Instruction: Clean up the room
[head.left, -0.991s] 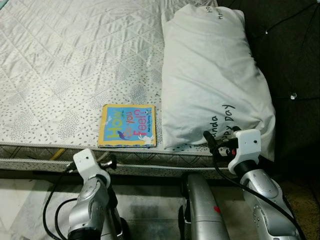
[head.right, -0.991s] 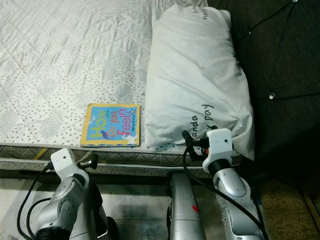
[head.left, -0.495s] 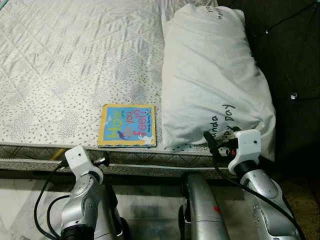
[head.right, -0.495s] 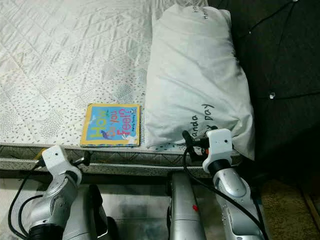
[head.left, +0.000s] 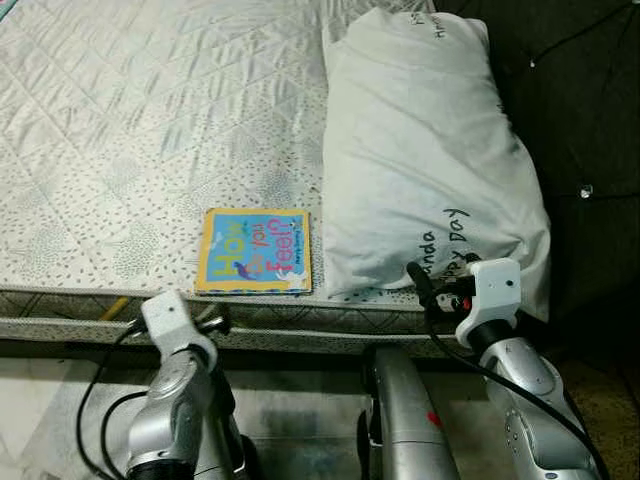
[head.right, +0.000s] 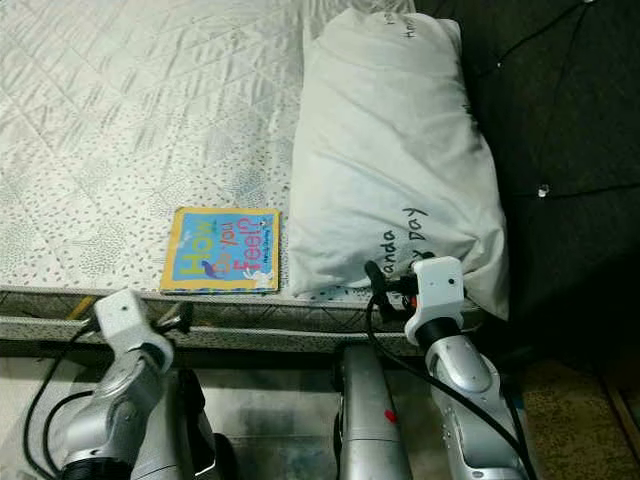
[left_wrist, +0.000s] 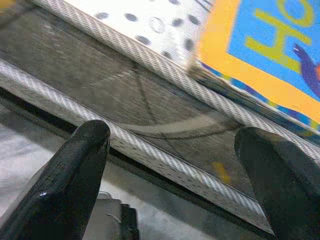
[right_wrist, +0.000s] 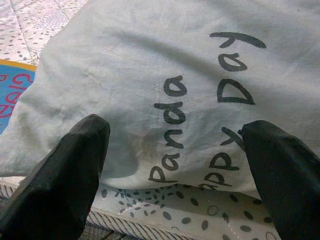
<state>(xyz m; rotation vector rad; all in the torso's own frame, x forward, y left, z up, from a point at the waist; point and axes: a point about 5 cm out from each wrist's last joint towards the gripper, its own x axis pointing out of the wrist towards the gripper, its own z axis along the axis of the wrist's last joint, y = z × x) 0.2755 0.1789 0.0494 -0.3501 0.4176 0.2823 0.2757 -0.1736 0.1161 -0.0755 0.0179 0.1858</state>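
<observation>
Since half a second ago, the left pincer (head.left: 215, 322) has shifted slightly toward the book, while the right arm has stayed put. Nearest the robot, both pincers hover at the mattress's front edge with fingers spread wide and holding nothing. In the left wrist view the two black fingers (left_wrist: 75, 170) frame the banded side of the mattress (left_wrist: 150, 125), with the book's corner just above. The right pincer (head.left: 420, 280) sits just before the near end of the pillow (head.left: 420, 150), its fingers (right_wrist: 65, 175) bracketing the printed words "Panda" and "Day". Beyond the left pincer, the colourful book (head.left: 255, 250) lies flat near the bed's front edge, just beside the pillow. Farther back stretches the quilted bed (head.left: 140, 100), with a dark tufted headboard (head.left: 580, 110) at the right.
</observation>
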